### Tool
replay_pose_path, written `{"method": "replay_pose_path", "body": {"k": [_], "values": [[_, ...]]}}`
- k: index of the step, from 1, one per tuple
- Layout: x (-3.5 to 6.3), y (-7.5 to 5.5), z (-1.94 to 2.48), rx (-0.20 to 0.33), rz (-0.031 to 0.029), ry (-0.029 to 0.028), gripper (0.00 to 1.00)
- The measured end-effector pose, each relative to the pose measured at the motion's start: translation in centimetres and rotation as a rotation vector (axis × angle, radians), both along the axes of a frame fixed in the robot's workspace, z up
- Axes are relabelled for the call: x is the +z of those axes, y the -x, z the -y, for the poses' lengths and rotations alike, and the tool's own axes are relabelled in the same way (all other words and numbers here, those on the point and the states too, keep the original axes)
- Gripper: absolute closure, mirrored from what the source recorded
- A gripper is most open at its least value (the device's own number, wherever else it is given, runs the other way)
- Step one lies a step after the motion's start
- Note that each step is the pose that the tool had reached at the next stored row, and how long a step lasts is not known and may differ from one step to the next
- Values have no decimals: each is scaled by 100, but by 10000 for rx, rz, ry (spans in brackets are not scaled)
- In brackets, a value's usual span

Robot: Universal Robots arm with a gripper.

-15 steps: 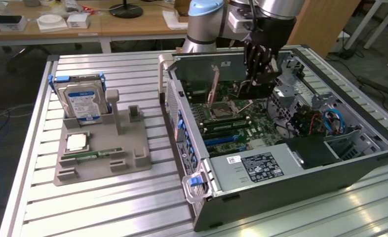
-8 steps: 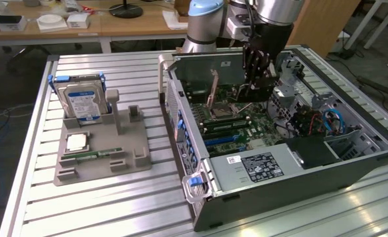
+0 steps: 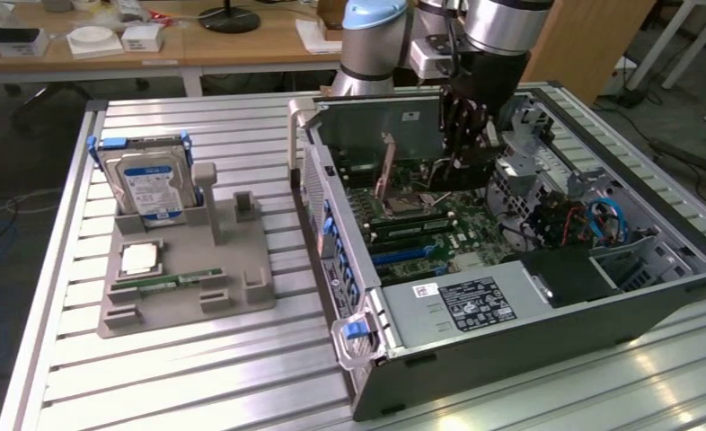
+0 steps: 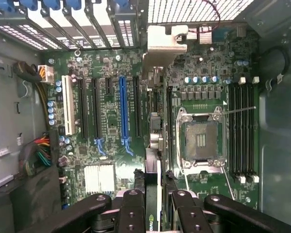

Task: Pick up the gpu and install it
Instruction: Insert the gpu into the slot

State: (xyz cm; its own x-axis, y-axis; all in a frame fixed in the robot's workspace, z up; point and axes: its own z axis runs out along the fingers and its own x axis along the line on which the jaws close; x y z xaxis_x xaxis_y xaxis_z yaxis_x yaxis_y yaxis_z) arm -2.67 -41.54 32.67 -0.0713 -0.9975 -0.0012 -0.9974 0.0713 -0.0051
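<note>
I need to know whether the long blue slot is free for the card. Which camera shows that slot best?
The wrist view: it looks straight down on the blue slot, whose whole length is bare. The gripper holds the gpu off to one side of it. In the exterior view the slot is a short slanted blue strip.

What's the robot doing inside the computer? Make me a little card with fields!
pincer: closed on the gpu
gpu: held edge-on over the motherboard, inside the open computer case
gpu pushed in: cannot tell
blue slot: nothing in it
grey tray: outside the case, holding the hard drive and the memory stick
</note>
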Motion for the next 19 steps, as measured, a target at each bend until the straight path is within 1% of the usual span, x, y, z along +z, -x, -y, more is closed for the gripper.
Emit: {"method": "replay_pose_path", "body": {"k": [3, 5, 9, 12, 13, 15, 19], "values": [[-10, 46, 15, 0, 14, -2, 74], [-15, 59, 36, 1, 17, -2, 74], [-24, 63, 111, 0, 17, -2, 74], [-34, 63, 186, 0, 17, -3, 74], [-38, 64, 205, -1, 17, -3, 74], [-44, 67, 224, -2, 17, -4, 74], [-84, 83, 235, 1, 18, -4, 74]]}}
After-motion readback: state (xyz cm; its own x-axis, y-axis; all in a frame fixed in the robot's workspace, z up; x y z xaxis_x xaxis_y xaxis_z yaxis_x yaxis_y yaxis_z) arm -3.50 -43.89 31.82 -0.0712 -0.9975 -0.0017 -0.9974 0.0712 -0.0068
